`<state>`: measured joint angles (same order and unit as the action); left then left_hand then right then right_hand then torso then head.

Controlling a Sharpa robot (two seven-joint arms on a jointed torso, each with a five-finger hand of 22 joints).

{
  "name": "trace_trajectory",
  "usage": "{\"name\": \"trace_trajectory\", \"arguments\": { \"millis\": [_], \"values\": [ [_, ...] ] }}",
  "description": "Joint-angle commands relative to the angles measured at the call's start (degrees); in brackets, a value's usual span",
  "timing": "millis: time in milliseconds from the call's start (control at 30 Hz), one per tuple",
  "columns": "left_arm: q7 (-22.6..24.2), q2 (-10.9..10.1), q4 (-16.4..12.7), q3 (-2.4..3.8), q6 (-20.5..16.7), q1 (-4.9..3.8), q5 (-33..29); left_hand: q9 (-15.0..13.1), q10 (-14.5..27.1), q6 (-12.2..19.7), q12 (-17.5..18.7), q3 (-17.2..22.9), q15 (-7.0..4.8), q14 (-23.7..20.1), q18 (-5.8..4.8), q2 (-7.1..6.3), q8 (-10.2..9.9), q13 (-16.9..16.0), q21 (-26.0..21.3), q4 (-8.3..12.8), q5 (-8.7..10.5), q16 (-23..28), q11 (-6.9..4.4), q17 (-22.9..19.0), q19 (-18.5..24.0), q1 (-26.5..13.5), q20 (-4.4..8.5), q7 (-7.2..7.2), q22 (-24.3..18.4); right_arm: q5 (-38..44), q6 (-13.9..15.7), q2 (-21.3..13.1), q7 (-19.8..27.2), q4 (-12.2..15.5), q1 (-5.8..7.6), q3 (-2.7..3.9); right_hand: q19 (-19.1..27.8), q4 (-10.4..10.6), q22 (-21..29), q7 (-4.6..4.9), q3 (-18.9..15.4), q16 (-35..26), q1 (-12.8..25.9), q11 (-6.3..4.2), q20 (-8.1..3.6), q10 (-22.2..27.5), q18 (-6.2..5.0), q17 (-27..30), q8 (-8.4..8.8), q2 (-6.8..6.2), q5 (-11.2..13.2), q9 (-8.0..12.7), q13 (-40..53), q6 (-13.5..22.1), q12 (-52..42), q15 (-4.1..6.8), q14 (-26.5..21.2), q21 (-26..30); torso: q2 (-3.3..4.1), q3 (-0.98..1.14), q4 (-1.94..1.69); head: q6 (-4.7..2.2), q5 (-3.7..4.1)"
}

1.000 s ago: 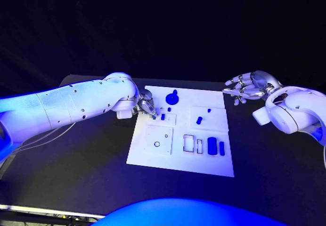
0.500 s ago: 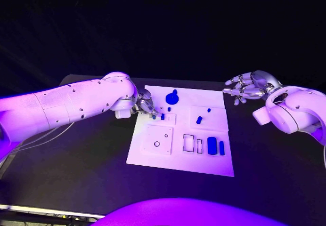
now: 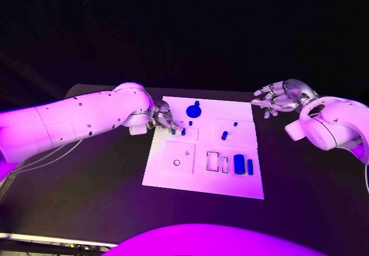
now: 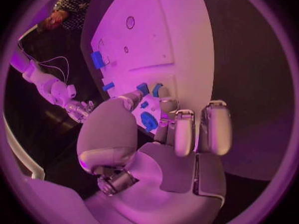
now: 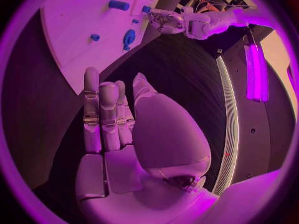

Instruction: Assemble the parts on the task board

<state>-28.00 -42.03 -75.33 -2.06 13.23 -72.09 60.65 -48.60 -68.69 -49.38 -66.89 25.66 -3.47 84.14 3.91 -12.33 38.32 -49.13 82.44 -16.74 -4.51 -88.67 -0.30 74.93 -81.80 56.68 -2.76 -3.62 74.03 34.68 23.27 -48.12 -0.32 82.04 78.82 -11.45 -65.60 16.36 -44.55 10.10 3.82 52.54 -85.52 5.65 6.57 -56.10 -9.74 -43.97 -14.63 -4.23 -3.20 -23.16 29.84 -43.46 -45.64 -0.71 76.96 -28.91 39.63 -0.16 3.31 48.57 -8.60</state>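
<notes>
Several glossy blue parts (image 3: 240,164) dot flat white task board (image 3: 201,181).

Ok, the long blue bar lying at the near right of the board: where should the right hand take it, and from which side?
Probably from above, pinching the long blue bar across its narrow width near mid-length. It lies flat on the task board, so only its long sides offer a grip. A thinner blue piece sits close beside it, leaving little finger room there. The right hand hovers open off the board's far right corner.
</notes>
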Motion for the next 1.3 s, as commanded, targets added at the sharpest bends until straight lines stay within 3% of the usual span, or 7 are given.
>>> {"name": "trace_trajectory", "arguments": {
  "millis": [33, 400, 733, 900, 933, 1000, 1300],
  "values": [
    [1.11, -0.09, -0.27, 0.25, -3.41, 0.13, 0.24, -0.01, 0.09, -0.34, 0.09, -0.38, -0.27, 5.23, -0.46, 0.68, -0.07, 0.4, -0.27, 0.01, -0.02, 0.13, -0.13, 13.38, 0.34, 0.23, 0.1, 0.1, -0.06, 0.15, -0.81, -0.03, 0.72, 0.1, -0.03, 0.01, -0.42, -0.09, 0.06, 0.13, -0.22, -0.35, -0.27, -0.45, 0.06, -0.1, -0.72, -0.04, -0.21, 0.48, 0.12, 0.09, -0.06, 0.16, 0.35, 0.1, 0.18, 0.4, -0.07, 0.03, -0.09, 0.03, 0.05],
    [3.76, -1.37, -2.44, 2.56, -7.65, 0.03, -1.69, 1.4, 4.53, 2.87, 4.05, -2.78, 0.57, 4.7, 0.01, 1.9, -2.71, 6.23, -1.64, -0.04, -0.37, 1.27, 0.98, 12.11, 1.69, 2.27, -0.5, -1.23, -2.41, 0.11, -0.82, 0.02, 0.74, -0.02, -0.05, 0.01, -0.42, -0.09, 0.06, 0.13, -0.22, -0.35, -0.27, -0.45, 0.06, -0.1, -0.72, -0.04, -0.21, 0.48, 0.12, 0.09, -0.06, 0.16, 0.35, 0.1, 0.18, 0.4, -0.13, 0.09, -0.03, -0.23, -0.07],
    [8.36, -0.77, -2.93, 3.18, -11.81, -0.05, -2.45, 6.28, 10.89, 6.32, 9.41, -5.43, 2.47, 3.08, 1.09, 2.52, -7.47, 13.63, -4.76, 0.06, -0.77, 4.18, 3.11, 8.91, 4.73, 7.83, -2.03, -3.58, -7.48, 0.08, -0.69, 0.04, 0.76, -0.1, -0.06, 0.01, -0.42, -0.09, 0.06, 0.13, -0.22, -0.35, -0.27, -0.45, 0.06, -0.1, -0.72, -0.04, -0.21, 0.48, 0.12, 0.09, -0.06, 0.16, 0.35, 0.1, 0.18, 0.4, -0.1, 0.1, -0.11, -0.56, 0.19],
    [14.92, 0.65, -2.12, 2.52, -15.99, 0.03, 0.18, 9.6, 19.87, 9.56, 18.16, -2.22, 4.55, -11.58, 6.62, 1.97, -9.1, 19.47, -26.71, 0.26, -0.82, 25.29, 5.31, -11.16, 23.94, 17.83, -3.79, -5.62, -37.89, 0.08, -0.61, 0.06, 0.8, -0.05, -0.06, 0.01, -0.49, -0.08, 0.15, 0.14, -0.25, -0.6, -0.23, -0.44, 0.06, -0.1, -0.72, 0.12, -0.24, 0.48, 0.13, 0.11, -0.17, 0.19, 0.36, 0.1, 0.17, 0.52, 0.02, 0.02, 0.01, -0.82, 0.32],
    [16.28, 0.9, -1.95, 2.33, -16.88, 0.08, 0.87, 10.61, 21.94, 10.31, 21.79, -0.53, 5.35, -19.53, 6.55, 1.19, -9.47, 22.28, -30.41, 0.5, -0.68, 35.77, 6.21, -20.24, 25.43, 20.58, -4.51, -6.34, -40.09, 0.08, -0.59, 0.04, 0.81, -0.04, -0.06, 0.01, -0.5, -0.08, 0.15, 0.14, -0.25, -0.64, -0.23, -0.44, 0.06, -0.1, -0.72, 0.16, -0.24, 0.48, 0.13, 0.12, -0.18, 0.2, 0.37, 0.1, 0.17, 0.53, 0.04, 0.01, 0.02, -0.84, 0.36],
    [19.29, 1.41, -1.57, 1.86, -18.91, 0.25, 2.95, 12.35, 23.57, 11.09, 25.85, 1.56, 6.23, -22.87, 6.62, 0.04, -9.82, 26.04, -35.17, 0.78, -0.7, 39.81, 6.94, -23.55, 26.14, 23.88, -5.38, -6.8, -43.15, 0.08, -0.47, 0.01, 0.84, -0.02, -0.06, 0.01, -0.5, -0.08, 0.15, 0.14, -0.25, -0.64, -0.23, -0.44, 0.06, -0.1, -0.72, 0.16, -0.24, 0.48, 0.13, 0.12, -0.18, 0.2, 0.37, 0.1, 0.17, 0.53, 0.06, -0.04, 0.04, -0.87, 0.51],
    [26.95, 3.29, 0.21, -0.22, -25.38, 0.76, 15.02, 17.94, 27.1, 12.89, 33.73, 3.39, 6.62, -25.09, 6.6, -2.36, -10.89, 34.05, -38.61, 4.33, -0.12, 42.94, 7.69, -28.59, 25.71, 29.83, -5.6, -5.7, -45.38, 0.08, -0.11, -0.05, 1.01, 0.09, -0.06, 0.01, -0.54, -0.21, 0.25, 0.14, -0.21, -0.9, -0.43, -0.45, 0.05, -0.01, -0.71, 0.28, -0.24, 0.43, 0.12, 0.15, -0.3, 0.27, 0.43, 0.1, 0.12, 0.66, -0.03, 0.03, -0.1, -1.03, 0.61]
  ]
}}
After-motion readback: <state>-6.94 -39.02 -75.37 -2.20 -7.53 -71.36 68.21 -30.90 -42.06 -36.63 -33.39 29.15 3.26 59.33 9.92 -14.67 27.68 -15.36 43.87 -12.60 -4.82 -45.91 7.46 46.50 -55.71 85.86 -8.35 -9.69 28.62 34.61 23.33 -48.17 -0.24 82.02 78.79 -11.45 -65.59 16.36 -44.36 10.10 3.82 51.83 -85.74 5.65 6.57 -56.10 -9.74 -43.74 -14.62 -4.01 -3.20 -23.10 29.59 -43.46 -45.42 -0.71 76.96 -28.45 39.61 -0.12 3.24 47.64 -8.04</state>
